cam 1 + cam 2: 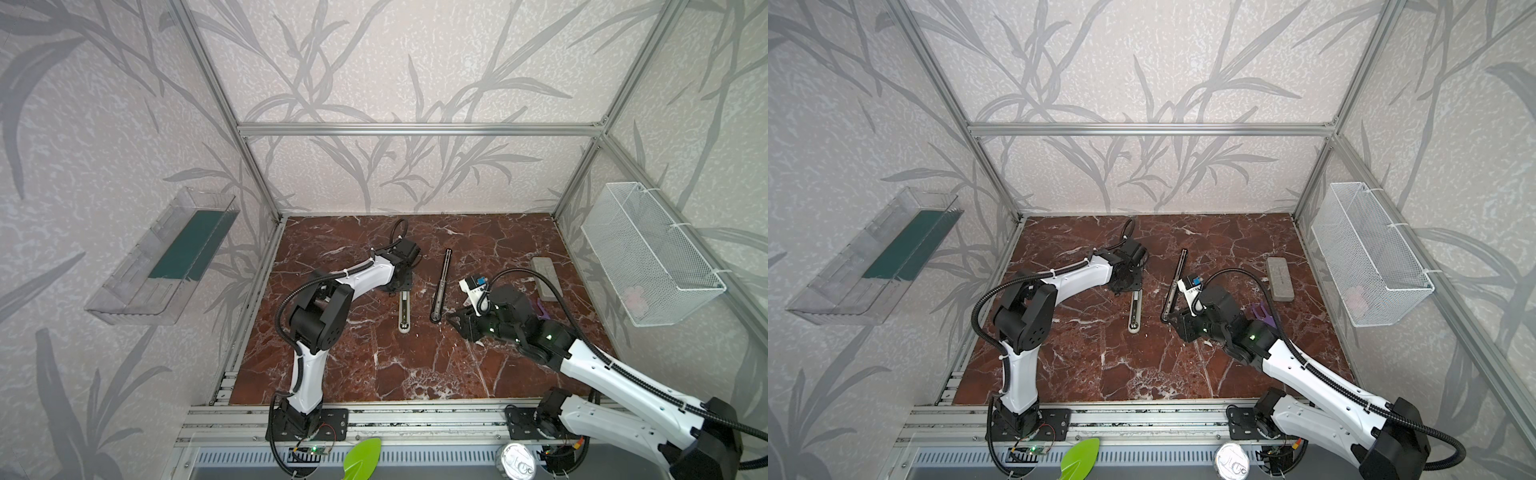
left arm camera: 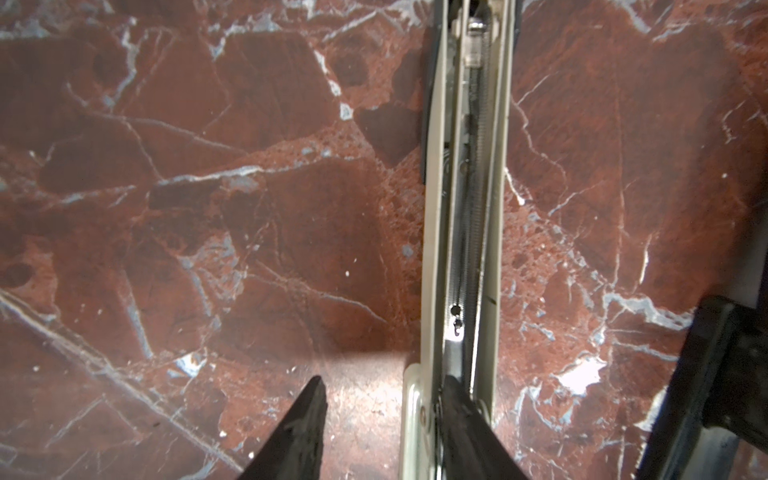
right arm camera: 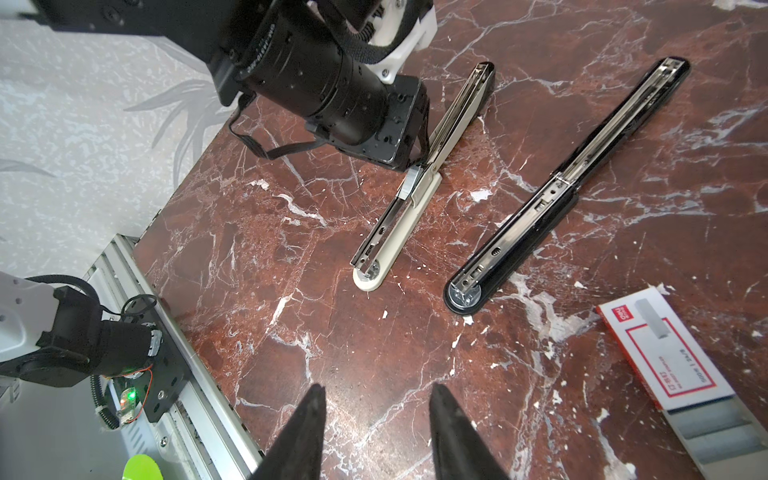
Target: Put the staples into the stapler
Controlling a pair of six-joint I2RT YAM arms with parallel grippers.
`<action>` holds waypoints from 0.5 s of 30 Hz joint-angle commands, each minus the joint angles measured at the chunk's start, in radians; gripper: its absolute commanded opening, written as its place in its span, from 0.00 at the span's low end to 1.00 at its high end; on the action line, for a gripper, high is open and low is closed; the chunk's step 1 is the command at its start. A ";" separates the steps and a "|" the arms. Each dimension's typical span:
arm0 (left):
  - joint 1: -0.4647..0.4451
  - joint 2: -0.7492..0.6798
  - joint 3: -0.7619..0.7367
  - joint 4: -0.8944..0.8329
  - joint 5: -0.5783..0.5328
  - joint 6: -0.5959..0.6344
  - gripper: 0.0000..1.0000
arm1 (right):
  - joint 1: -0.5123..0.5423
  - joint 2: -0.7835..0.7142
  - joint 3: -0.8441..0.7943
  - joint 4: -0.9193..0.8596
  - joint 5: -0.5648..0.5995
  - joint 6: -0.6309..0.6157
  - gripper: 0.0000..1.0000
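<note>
The left fingers [image 2: 303, 432] stand partly apart and grip nothing. One tip sits over the opened cream stapler's [image 2: 432, 249] channel, the other over bare counter [image 2: 208, 249]. The right fingers [image 3: 305, 436], also parted and empty, hover above the counter. The staples box [image 3: 660, 357] lies near them to one side, its grey tray partly out. The opened black stapler [image 3: 540, 212] lies ahead.
</note>
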 commanded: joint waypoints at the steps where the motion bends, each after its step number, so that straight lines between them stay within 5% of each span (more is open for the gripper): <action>1: -0.008 -0.038 -0.022 -0.033 -0.015 0.000 0.48 | 0.006 -0.004 0.009 0.014 0.003 0.000 0.42; 15: -0.014 -0.070 -0.016 -0.037 -0.036 0.004 0.50 | 0.006 -0.005 0.009 0.013 -0.002 0.002 0.42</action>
